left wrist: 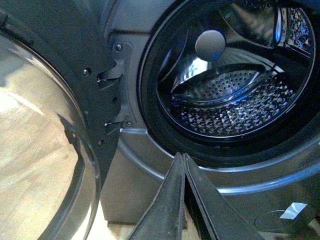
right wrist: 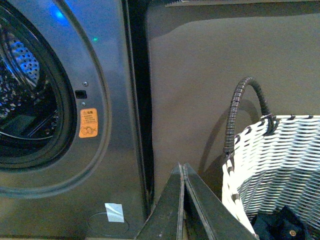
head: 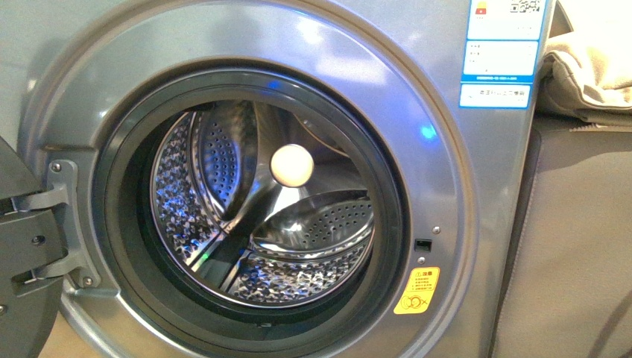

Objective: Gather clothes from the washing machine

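Facing us, the washing machine (head: 97,67) gapes, door (left wrist: 45,150) swung left; clothes (right wrist: 280,227) bunched in the basket (right wrist: 280,165), no clear long axis; left pincer (left wrist: 184,159) and right pincer (right wrist: 183,167) pressed closed, empty.

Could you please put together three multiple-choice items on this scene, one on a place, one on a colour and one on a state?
1. Where does the dark navy fabric lie?
A. inside the drum
B. in the woven basket
C. on top of the machine

2. What colour is the warning sticker beside the porthole of the washing machine?
A. yellow-orange
B. green
C. white

3. In what state is the washing machine's door?
A. shut and latched
B. swung open on its hinge
C. taken off

Answers:
1. B: the right wrist view shows the dark cloth at the bottom of the woven basket, while the drum shows only bare steel.
2. A: it reads yellow-orange in the front and right wrist views.
3. B: the left wrist view shows the door folded back beside the open mouth.
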Available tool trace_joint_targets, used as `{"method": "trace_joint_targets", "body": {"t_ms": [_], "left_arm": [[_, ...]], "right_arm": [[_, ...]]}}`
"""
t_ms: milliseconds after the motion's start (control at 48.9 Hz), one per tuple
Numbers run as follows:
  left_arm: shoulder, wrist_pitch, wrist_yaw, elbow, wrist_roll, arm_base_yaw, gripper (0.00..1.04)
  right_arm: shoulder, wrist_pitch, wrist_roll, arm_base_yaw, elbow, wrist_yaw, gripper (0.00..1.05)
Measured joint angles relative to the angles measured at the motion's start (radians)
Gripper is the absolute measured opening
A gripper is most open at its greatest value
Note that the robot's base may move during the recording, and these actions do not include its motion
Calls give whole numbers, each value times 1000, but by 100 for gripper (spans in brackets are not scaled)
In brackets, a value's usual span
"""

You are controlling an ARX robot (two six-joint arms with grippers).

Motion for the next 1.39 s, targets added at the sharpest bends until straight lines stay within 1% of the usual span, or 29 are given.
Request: {"method": "trace_joint_targets", "body": {"t_ms": [512, 553, 614, 655, 737, 1003, 1024, 1126, 1146, 1187, 1208, 1392], "left_arm": [[-138, -32, 1, -95, 0, 0, 4], [-170, -66, 1, -97, 0, 0, 4], [-248, -164, 0, -103, 0, 0, 4], [-277, -178, 1, -109, 0, 0, 4], [-324, -177, 1, -128, 0, 0, 4], [-329, -179, 0, -138, 0, 0, 4], [-329, -179, 0, -138, 0, 0, 4], [-329, -179, 0, -138, 0, 0, 21], [-329, -179, 0, -138, 0, 0, 25], [-329, -179, 0, -138, 0, 0, 32], [-329, -179, 0, -138, 0, 0, 35], [-329, -179, 0, -138, -1, 0, 68]], "right_arm": [[0, 0, 0, 0, 0, 0, 2], [0, 0, 0, 0, 0, 0, 2], [0, 0, 0, 0, 0, 0, 2], [0, 0, 0, 0, 0, 0, 2], [0, 0, 0, 0, 0, 0, 2], [0, 0, 0, 0, 0, 0, 2], [0, 0, -2, 0, 0, 0, 4], [0, 0, -2, 0, 0, 0, 21], [0, 0, -2, 0, 0, 0, 23], [0, 0, -2, 0, 0, 0, 30], [0, 0, -2, 0, 0, 0, 35], [0, 0, -2, 0, 0, 0, 67]]}}
